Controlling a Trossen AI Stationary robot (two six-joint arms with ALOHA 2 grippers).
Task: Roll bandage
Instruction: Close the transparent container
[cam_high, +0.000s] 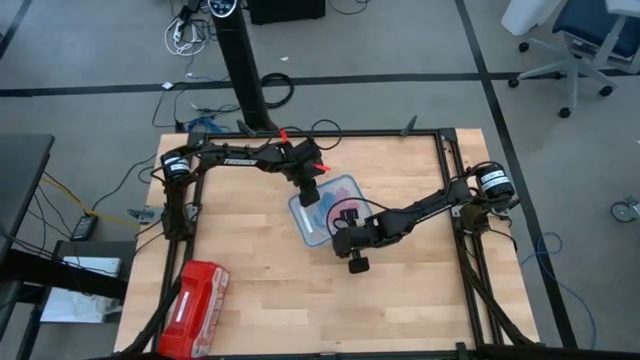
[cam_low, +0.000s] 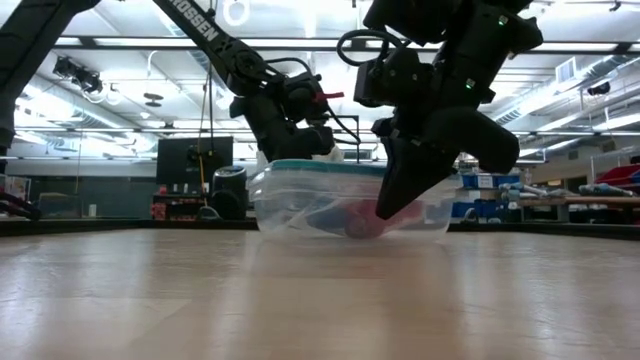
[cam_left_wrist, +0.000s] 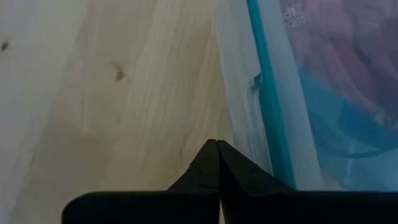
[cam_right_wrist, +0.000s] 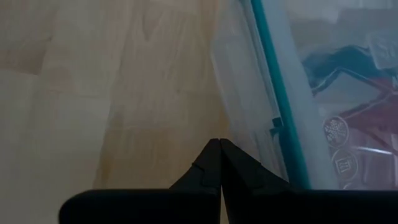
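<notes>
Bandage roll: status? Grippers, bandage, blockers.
Left gripper shut, right gripper shut, both empty beside the lidded clear container. Bandage only a blue blur inside. Lid on, blocks access.

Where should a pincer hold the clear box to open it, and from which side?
Probably at the lid's teal rim, coming from the side at the height of the box's top. The clear box lies flat and lidded, so only this thin edge that juts out can be gripped. Both pincers, left and right, are shut beside that rim; one would have to open first.
</notes>
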